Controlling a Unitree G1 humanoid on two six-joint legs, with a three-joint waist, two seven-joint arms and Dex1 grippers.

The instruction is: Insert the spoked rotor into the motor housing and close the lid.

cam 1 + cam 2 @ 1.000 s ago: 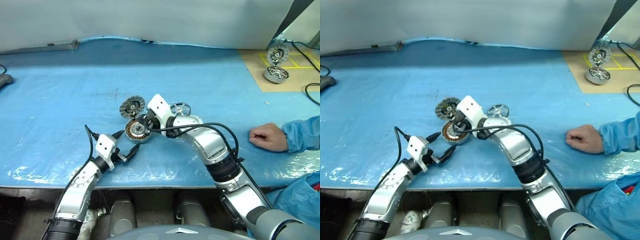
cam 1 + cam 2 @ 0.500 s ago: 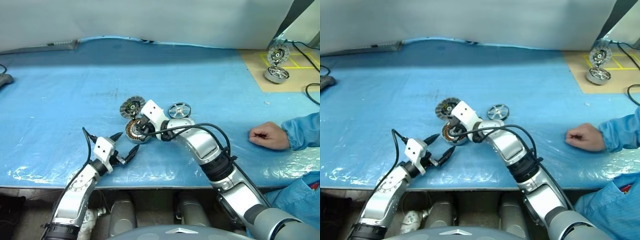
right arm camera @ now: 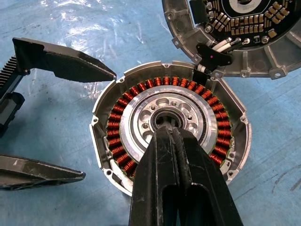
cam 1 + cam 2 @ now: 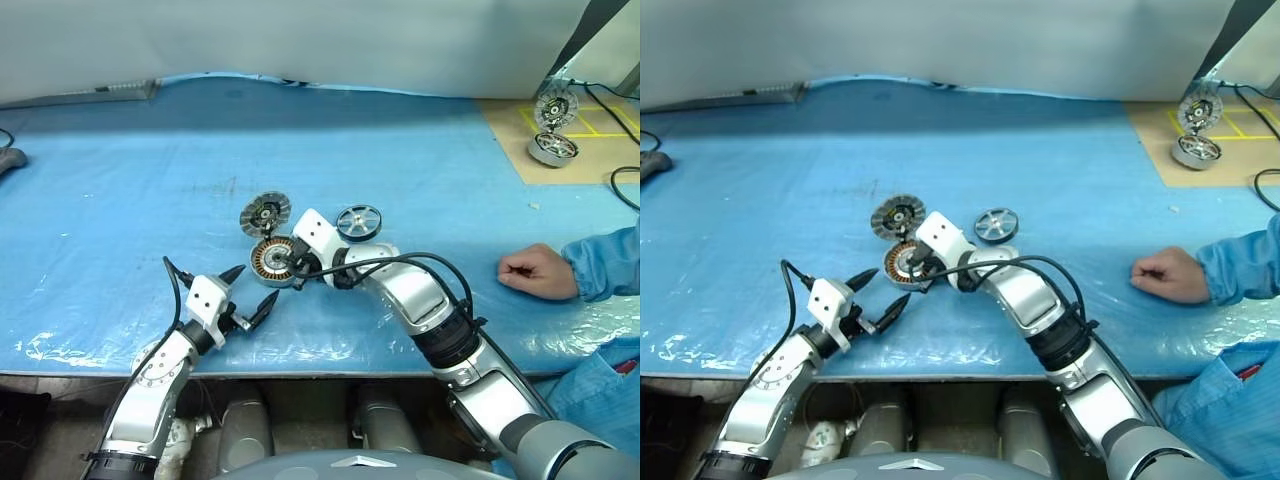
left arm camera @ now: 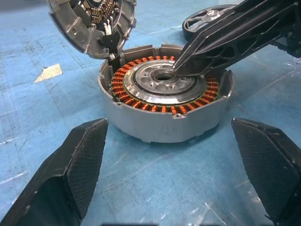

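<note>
Right gripper [image 4: 290, 264] closed, tips over the motor housing [image 4: 270, 262]. Lid [image 4: 265, 214] stands open just beyond it; spoked rotor [image 4: 358, 222] lies right. Left gripper [image 4: 249, 293] open nearby.

Left arm: comes up from the lower edge at about 7 o'clock, forearm rising toward 1 o'clock.
Left gripper [image 4: 248, 291]: level, aimed toward 2 o'clock; its two black fingers [image 5: 75, 169] spread wide, nothing between them, one tip near the motor housing [image 5: 164, 120].
Right arm: enters from about 5 o'clock, bends at the elbow, and the forearm runs toward 10 o'clock.
Right wrist: tilted downward, a black cable looping over it.
Right gripper [image 3: 170, 131]: fingers pressed together, holding nothing, tips resting on the central hub inside the housing's ring of windings.
Spacing: the two grippers sit near each other, not touching.
</note>
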